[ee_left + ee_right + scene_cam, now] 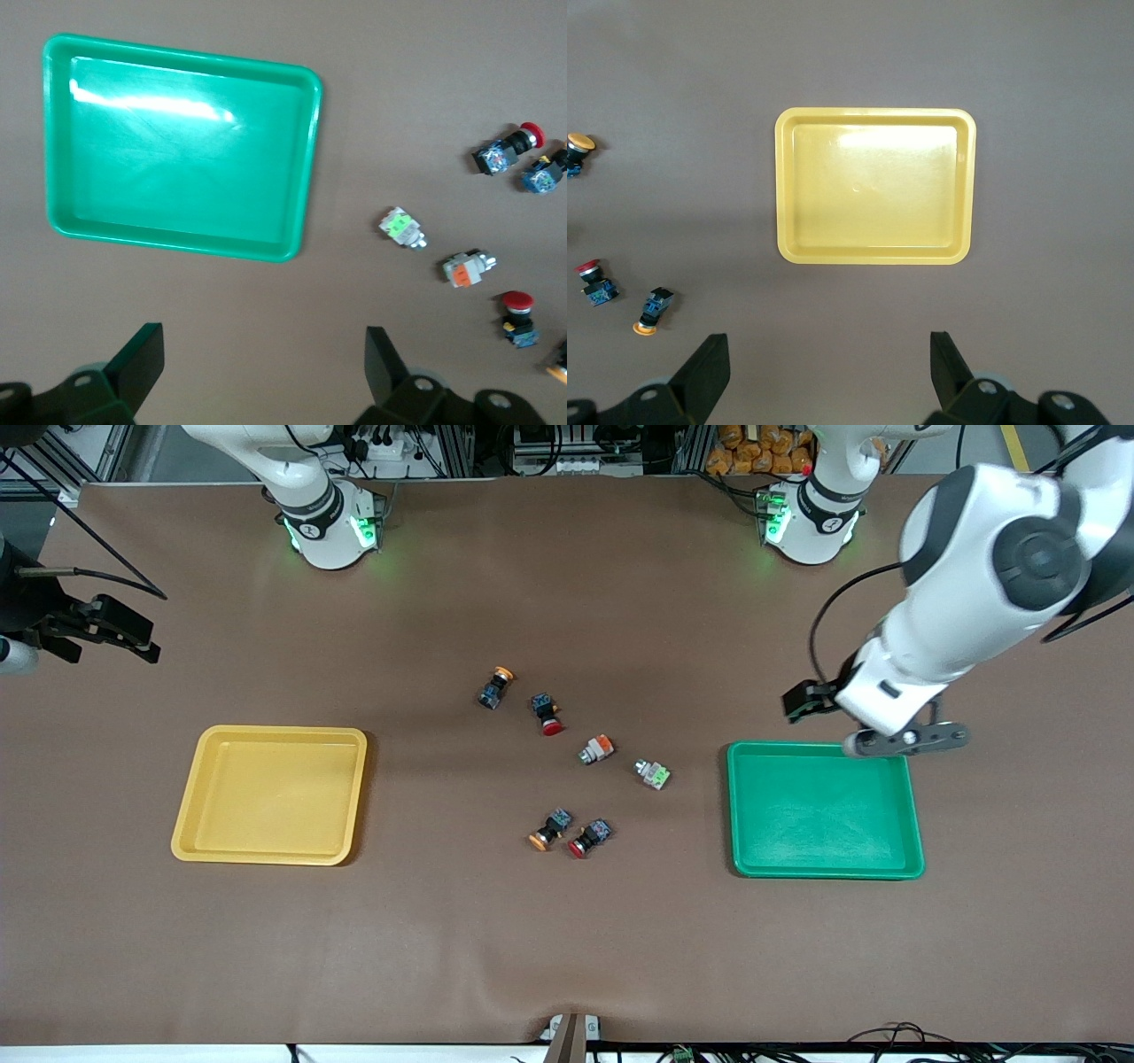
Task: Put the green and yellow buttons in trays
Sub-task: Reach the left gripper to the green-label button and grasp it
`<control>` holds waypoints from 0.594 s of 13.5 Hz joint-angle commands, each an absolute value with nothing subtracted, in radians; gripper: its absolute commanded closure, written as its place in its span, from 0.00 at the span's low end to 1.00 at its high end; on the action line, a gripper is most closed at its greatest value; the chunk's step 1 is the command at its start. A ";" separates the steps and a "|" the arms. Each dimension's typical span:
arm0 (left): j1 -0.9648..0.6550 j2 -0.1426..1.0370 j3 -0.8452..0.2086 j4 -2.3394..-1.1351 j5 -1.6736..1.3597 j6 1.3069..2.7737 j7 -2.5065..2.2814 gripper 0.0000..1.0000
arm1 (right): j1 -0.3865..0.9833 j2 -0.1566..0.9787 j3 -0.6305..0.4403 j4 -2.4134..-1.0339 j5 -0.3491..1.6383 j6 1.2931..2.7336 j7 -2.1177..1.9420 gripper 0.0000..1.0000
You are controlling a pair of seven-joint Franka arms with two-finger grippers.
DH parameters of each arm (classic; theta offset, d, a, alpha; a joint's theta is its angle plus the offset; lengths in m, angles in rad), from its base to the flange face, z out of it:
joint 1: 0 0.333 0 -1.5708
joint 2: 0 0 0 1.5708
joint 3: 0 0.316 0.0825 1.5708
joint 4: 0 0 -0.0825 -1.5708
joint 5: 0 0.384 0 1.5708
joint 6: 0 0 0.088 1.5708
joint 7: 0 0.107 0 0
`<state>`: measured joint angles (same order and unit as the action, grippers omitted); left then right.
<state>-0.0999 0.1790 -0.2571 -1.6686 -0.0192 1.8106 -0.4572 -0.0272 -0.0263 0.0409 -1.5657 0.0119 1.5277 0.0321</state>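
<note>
While both trays lie empty, the sorting appears not yet begun. Six buttons rest scattered on the brown table (pixel 567 957) between the yellow tray (pixel 190 815), toward the right arm's end, and the green tray (pixel 740 815), toward the left arm's end. Two dark buttons with orange-yellow caps are present: one (pixel 496 688) farthest from the front camera, one (pixel 549 829) among the nearest. A silvery button with an orange block (pixel 598 749) and a silvery button with a green block (pixel 653 773) lie near each other, the green one closest to the green tray. Two red-capped buttons (pixel 547 714) (pixel 590 838) lie among them and are not wanted. The left gripper (pixel 264 367) hovers over the table just beside the green tray's rim, jaws spread wide and holding nothing; the right gripper (pixel 830 367), likewise wide open and empty, hangs above bare table near the yellow tray. The likely next move is a reach toward the cluster, aligning open jaws across one small body without disturbing its neighbours.
</note>
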 commanded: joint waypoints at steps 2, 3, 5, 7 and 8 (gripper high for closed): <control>-0.176 0.257 -0.258 -1.664 0.001 1.896 -0.628 0.00 | -0.051 -0.034 0.055 -1.574 0.021 1.534 0.018 0.00; -0.201 0.282 -0.259 -1.664 0.018 1.916 -0.671 0.00 | -0.051 -0.034 0.055 -1.574 0.021 1.532 0.018 0.00; -0.247 0.330 -0.258 -1.663 0.029 1.959 -0.759 0.00 | -0.051 -0.034 0.055 -1.574 0.021 1.532 0.018 0.00; -0.284 0.376 -0.258 -1.657 0.031 2.002 -0.834 0.00 | -0.051 -0.034 0.055 -1.574 0.021 1.532 0.018 0.00; -0.297 0.394 -0.258 -1.657 0.031 2.025 -0.859 0.00 | -0.054 -0.034 0.055 -1.574 0.021 1.531 0.018 0.00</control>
<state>-0.2733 0.3575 -0.2597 -1.6752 0.0092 1.9928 -0.7991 -0.0278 -0.0263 0.0411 -1.5659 0.0119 1.5277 0.0321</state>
